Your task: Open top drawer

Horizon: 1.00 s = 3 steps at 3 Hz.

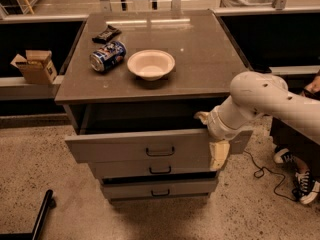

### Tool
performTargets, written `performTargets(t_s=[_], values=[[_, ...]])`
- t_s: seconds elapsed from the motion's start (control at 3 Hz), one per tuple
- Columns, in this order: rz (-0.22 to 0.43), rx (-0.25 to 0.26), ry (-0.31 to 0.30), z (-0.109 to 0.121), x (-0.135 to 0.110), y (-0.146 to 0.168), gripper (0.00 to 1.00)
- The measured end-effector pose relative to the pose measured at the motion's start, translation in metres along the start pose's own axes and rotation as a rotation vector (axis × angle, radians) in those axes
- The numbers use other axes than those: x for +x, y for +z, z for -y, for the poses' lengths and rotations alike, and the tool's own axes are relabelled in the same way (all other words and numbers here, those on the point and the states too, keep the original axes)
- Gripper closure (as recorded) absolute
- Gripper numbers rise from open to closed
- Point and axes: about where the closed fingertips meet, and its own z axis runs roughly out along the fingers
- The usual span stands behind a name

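Pulling looks half done: top drawer (115, 146) stands partly out from under the tabletop (210, 59). Gripper (211, 138) straddles the drawer's front panel at its right end, one finger either side. Next, I'd judge, a straight, level draw outward.

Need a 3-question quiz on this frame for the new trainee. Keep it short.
1. Fill in: on the cabinet top, beside the bowl, a ___ lies on its side.
2. True or false: the top drawer is fully shut.
3. Where is the tool? A) at the top drawer's right end B) inside the bowl C) on the cabinet top
Key: 1 can; 2 false; 3 A.
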Motion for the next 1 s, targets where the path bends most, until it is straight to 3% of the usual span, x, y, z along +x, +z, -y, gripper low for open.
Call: performTargets(t_s=[0.33,0.67,1.0], values=[[-0.001,-0.002,0.002,0.0,0.0,0.0,0.0],[-0.034,-0.073,0.038,-0.011,0.006,0.003,0.19],[-0.057,-0.176,0.055,-0.038,0.009,-0.003,0.36]])
